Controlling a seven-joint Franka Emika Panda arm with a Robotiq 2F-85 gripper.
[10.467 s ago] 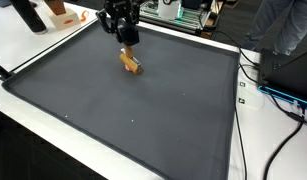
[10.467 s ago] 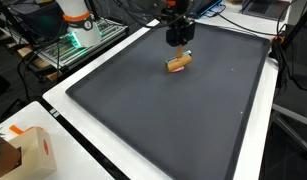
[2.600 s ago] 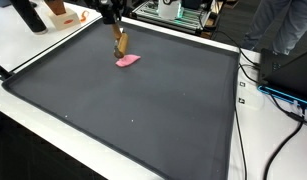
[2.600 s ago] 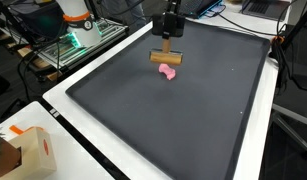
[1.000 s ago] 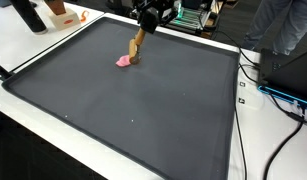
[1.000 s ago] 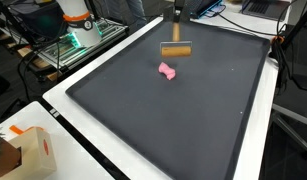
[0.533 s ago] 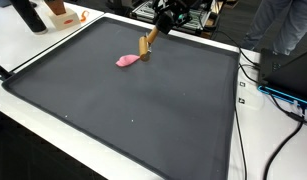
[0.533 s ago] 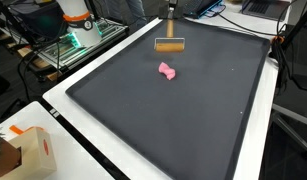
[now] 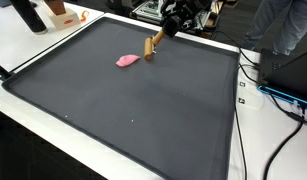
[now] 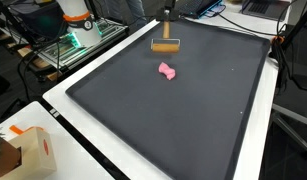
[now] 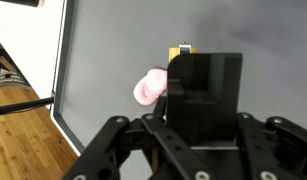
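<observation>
My gripper [image 9: 163, 30] is shut on a tan wooden roller [image 9: 150, 45], which hangs tilted above the far part of the dark mat [image 9: 143, 110]. In an exterior view the roller [image 10: 167, 44] shows level under the gripper [image 10: 167, 22]. A small pink object [image 9: 128, 60] lies on the mat, near the roller and apart from it; it also shows in an exterior view [image 10: 169, 71]. In the wrist view the black gripper body [image 11: 203, 95] covers most of the roller [image 11: 180, 50], and the pink object [image 11: 149, 88] shows to its left.
The mat has a raised rim [image 9: 53, 100] and lies on a white table [image 10: 103, 150]. A cardboard box [image 10: 23, 150] stands at one corner. Cables [image 9: 268, 85] and equipment lie beyond the mat's side. A person [image 9: 288, 25] stands near the far corner.
The gripper has carried the wooden roller away from the pink object toward the mat's far edge. The pink object has shifted a little.
</observation>
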